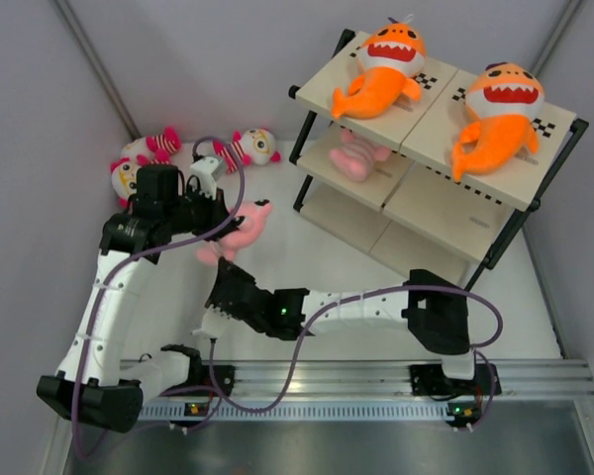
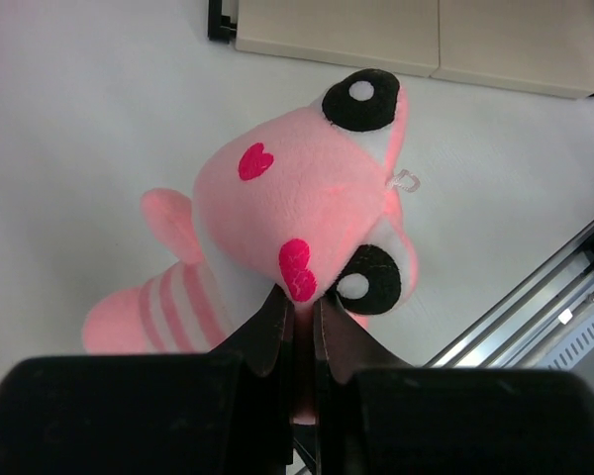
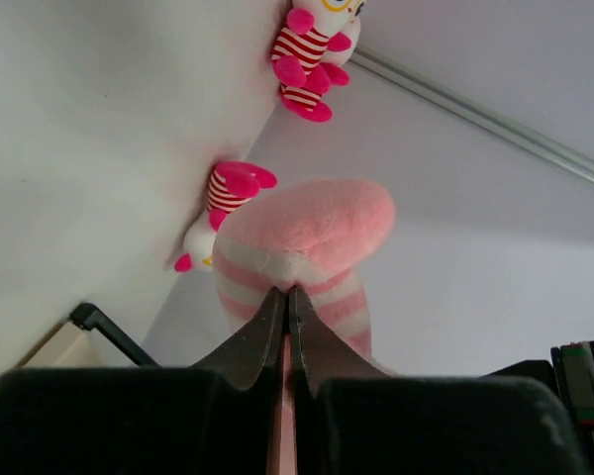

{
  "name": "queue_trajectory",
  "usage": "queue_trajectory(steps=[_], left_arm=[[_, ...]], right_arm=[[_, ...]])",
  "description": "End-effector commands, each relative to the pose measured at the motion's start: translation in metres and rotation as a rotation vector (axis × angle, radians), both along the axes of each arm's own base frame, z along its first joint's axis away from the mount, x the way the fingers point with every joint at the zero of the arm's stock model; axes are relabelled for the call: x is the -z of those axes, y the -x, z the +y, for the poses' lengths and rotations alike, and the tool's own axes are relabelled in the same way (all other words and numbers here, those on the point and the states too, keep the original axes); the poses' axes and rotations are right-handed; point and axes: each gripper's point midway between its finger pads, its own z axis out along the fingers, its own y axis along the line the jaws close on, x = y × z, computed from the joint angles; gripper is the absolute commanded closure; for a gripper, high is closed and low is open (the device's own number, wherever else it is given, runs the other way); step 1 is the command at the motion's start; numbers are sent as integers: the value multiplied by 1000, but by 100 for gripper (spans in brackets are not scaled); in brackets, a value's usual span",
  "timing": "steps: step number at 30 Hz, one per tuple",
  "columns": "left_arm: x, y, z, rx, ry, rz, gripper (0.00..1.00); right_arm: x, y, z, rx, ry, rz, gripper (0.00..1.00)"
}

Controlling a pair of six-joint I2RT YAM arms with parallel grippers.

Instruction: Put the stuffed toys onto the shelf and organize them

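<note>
Grip noted at both ends: left gripper (image 2: pixel 299 307) clenched on the pink doll (image 2: pixel 307 198) at its head, right gripper (image 3: pixel 285 297) clenched on its striped body, left of the shelf (image 1: pixel 520 188). Two orange sharks (image 1: pixel 381 74) (image 1: pixel 500 114) lie on the top tier, a second pink doll (image 1: pixel 356 153) on the middle tier. Three striped dolls (image 1: pixel 144 158) (image 1: pixel 247 148) lie on the table (image 1: pixel 356 267).

White tabletop (image 1: pixel 307 247), pale grey walls (image 1: pixel 208 59)

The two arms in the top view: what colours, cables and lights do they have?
Left arm and right arm both have white tubular links between bulky black joints. A purple cable runs loosely along each. The jaws are black and tapered. A small green light shows on the right arm.
</note>
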Motion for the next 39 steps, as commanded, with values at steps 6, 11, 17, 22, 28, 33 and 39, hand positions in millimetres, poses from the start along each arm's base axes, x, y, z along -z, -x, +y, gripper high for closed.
queue_trajectory(steps=[6, 11, 17, 22, 28, 33, 39], left_arm=[[-17, 0, -3, 26, 8, -51, 100], [-24, 6, -10, 77, 31, -73, 61], [-46, 5, -9, 81, 34, -138, 17], [-67, 4, -9, 82, 38, -194, 9], [-70, 4, -9, 86, 33, -204, 9], [-68, 4, -6, 84, 15, -211, 9], [-66, 3, -5, 84, 9, -206, 9]], right_arm=[[-74, 21, -35, 43, -298, 160, 100], [-95, 31, -50, 40, -424, 248, 100], [-116, 42, -74, 49, -615, 412, 100], [-127, 49, -108, 83, -824, 576, 100], [-157, 54, -169, 115, -1090, 696, 100], [-195, 51, -235, 132, -1305, 689, 100], [-229, 48, -283, 133, -1343, 581, 100]])
